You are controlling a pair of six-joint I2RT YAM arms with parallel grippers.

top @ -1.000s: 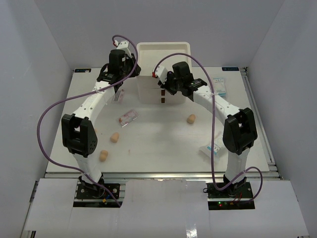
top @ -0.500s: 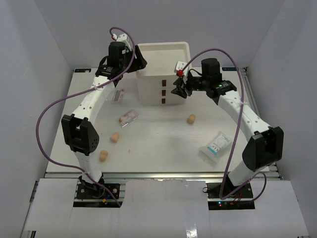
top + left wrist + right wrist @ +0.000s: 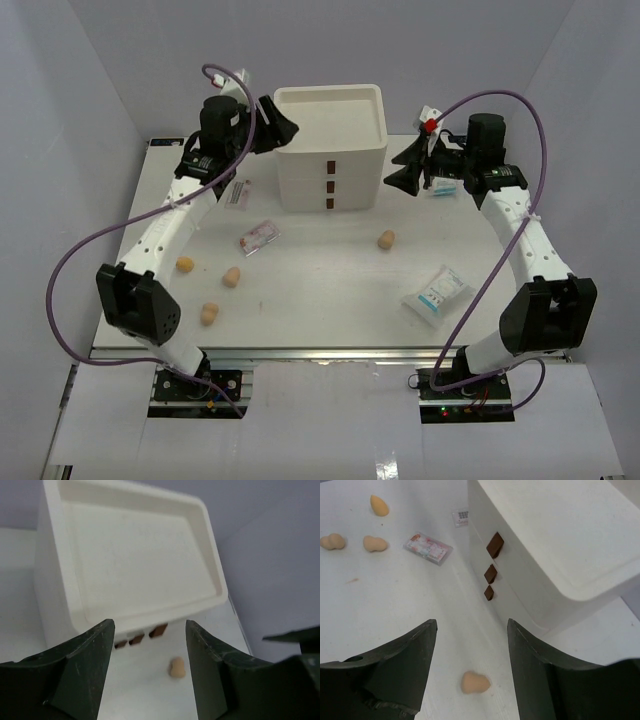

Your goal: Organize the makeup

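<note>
Tabletop (image 3: 320, 290): left claw (image 3: 277, 127), right claw (image 3: 406, 172) spread, withdrawn.

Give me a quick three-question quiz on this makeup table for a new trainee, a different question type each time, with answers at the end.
1. Count: how many tan sponges lie on the table?
2. True or false: the left gripper and the right gripper are both open and hold nothing.
3. Multiple choice: relative to the white drawer box, where is the clear packet with pink contents?
A. on top of it
B. on the table, off its front left corner
C. behind it

Key: 1. four; 2. true; 3. B
</note>
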